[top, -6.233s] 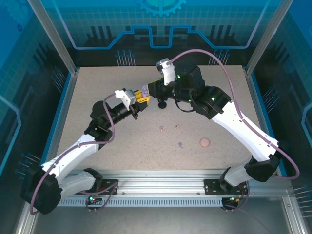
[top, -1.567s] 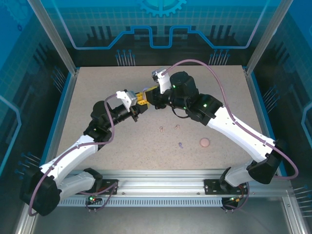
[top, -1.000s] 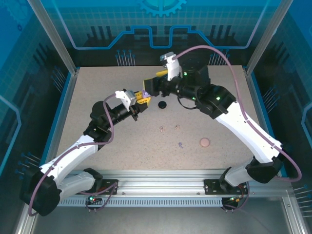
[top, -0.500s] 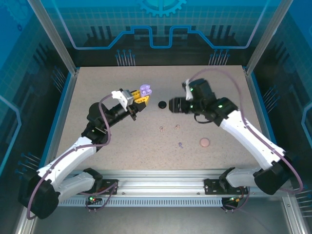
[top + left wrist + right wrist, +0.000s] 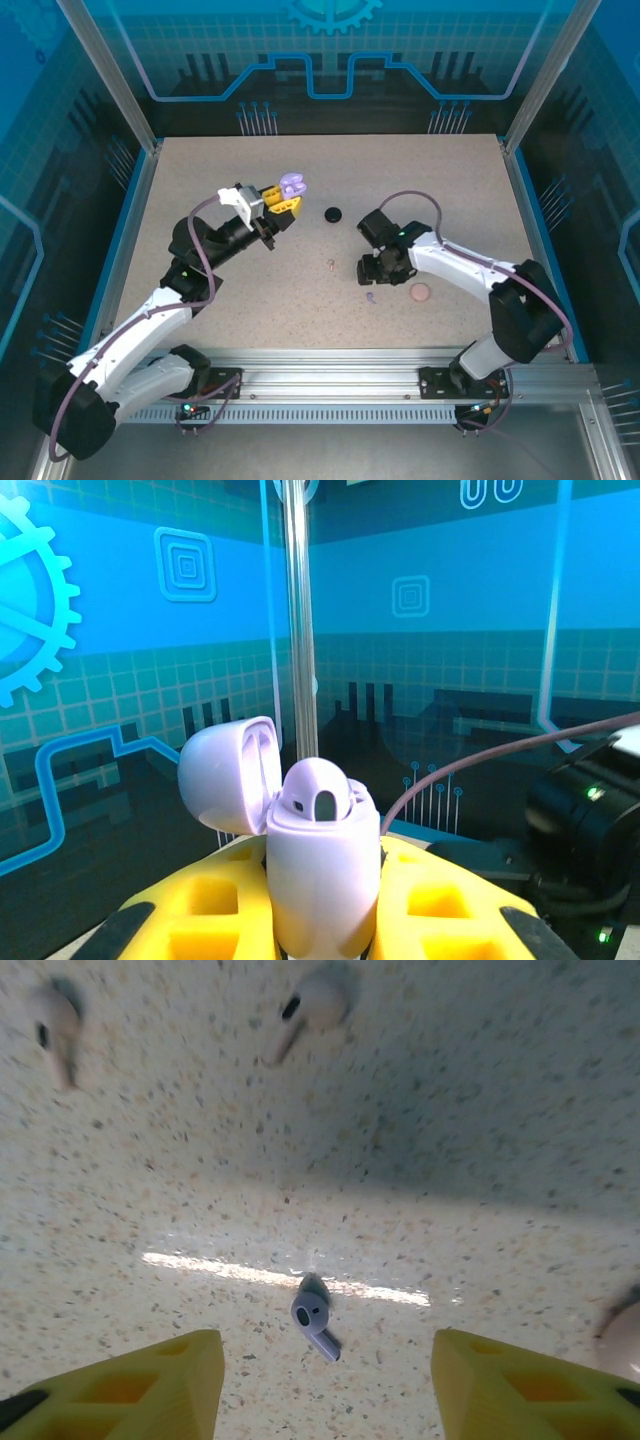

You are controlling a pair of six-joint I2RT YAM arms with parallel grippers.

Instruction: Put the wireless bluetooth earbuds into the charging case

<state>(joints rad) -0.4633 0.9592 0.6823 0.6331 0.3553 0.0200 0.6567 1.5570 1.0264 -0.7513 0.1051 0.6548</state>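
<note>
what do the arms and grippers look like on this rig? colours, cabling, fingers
The left arm and right arm have white link shells, black joints, small green lights and a mauve cable looping along each. The left gripper and right gripper have chunky yellow fingers with rectangular cut-out pockets. A white camera block tops the left wrist.

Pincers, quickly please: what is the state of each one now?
Left pincer: closed on the lilac case, lid open.
Right pincer: open, empty, over a lilac earbud.
</note>
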